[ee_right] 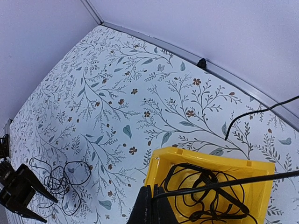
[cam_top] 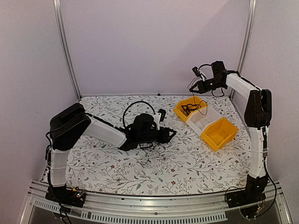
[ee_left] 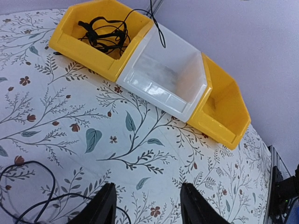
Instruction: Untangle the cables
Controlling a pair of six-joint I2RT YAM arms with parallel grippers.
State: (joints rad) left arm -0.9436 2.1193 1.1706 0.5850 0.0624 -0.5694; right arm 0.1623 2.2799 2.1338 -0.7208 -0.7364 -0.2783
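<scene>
Top external: floral table [cam_top: 187, 168], lilac walls [cam_top: 154, 42]. Right gripper [cam_top: 195, 87] raised above far yellow bin [cam_top: 180, 111], pinching a black cable [ee_right: 224, 183] rising from the tangle [cam_top: 190, 108] inside. Left gripper [cam_top: 170, 134] low, jaws spread, beside loose cable loops [ee_right: 65, 179] nearside of that bin.

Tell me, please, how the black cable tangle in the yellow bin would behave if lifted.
Probably floppy: the tangle curls in loose loops inside the yellow bin. It likely rises as one clump, since the strand pinched by the right end effector runs into interlocked loops.
</scene>
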